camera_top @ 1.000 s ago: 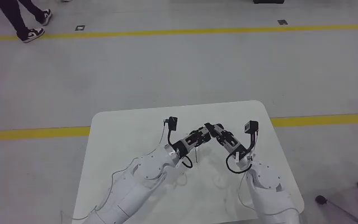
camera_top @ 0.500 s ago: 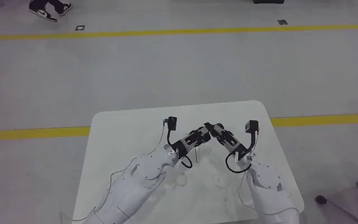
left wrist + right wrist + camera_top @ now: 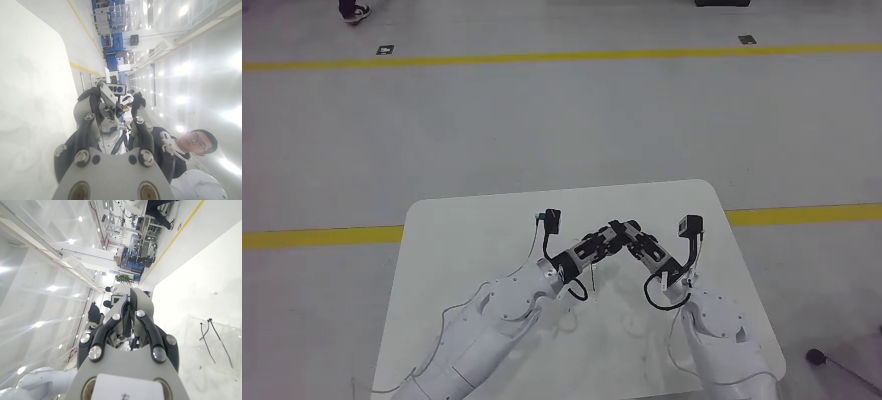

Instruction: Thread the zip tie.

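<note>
Zip ties (image 3: 220, 340) flat on white table (image 3: 189, 285), near right tool (image 3: 128, 298)

Black zip ties (image 3: 217, 334) lie loose and unthreaded on the white table (image 3: 189, 294).
There seem to be three. Each is a thin, flat black strap with a small square head at one end, and none is closed into a loop. Two long ones lie nearly straight and roughly parallel, a little apart, with their heads at the same end. The third looks shorter and gently curved. Its head sits just beside one long tie's head, and its strap crosses the other. All lie within the outline of a clear sheet or tray (image 3: 217, 323); which it is cannot be told.
</note>
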Available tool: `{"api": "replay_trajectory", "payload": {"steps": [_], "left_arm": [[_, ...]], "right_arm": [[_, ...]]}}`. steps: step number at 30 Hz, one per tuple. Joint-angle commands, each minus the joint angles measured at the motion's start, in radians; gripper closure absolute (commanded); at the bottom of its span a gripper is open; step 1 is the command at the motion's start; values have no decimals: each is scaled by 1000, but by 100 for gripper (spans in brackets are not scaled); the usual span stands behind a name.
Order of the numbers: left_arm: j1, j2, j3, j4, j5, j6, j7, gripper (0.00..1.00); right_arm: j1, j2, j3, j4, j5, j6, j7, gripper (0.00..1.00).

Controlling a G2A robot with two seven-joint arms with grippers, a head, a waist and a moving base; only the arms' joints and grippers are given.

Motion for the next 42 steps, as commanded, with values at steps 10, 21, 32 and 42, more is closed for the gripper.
{"api": "replay_trajectory", "payload": {"steps": [10, 21, 32, 42], "left_arm": [[-4, -1, -1, 3, 2, 11, 1, 65], [-9, -2, -5, 12, 2, 17, 0, 84], [-15, -4, -5, 21, -4, 22, -8, 91], [-22, -7, -4, 34, -10, 19, -11, 84]], "right_arm": [[-2, 1, 0, -10, -22, 0, -6, 100], [0, 3, -2, -14, -23, 0, -10, 100], [7, 3, -3, -14, -14, 0, -7, 100], [8, 1, -1, -20, -11, 0, 2, 100]]}}
